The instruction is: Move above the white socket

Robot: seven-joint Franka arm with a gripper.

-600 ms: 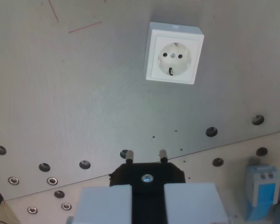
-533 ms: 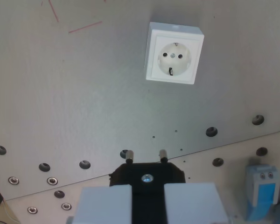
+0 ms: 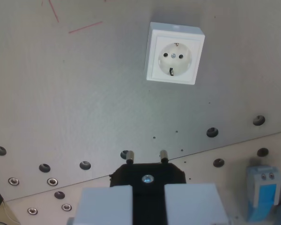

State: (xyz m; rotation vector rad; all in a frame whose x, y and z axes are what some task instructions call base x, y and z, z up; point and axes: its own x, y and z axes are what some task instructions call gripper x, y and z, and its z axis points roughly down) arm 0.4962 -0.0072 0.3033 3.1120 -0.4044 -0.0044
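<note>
The tool point(image 3: 148, 206) grips a black two-pin plug point(image 3: 147, 174). The square white wall socket point(image 3: 174, 53) on the grey metal counter point(image 3: 75, 93) lies well ahead, so I judge the approach mostly undone.

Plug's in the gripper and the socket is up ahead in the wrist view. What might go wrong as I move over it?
1. The white socket sits well up and toward the wrist view's right of the black plug, so a straight advance would likely miss sideways.
2. The socket looks rotated against the plug's two pins; the holes may not line up.
3. The gripper hides part of the plug, so a small slip in the grasp could be hard to spot.
</note>
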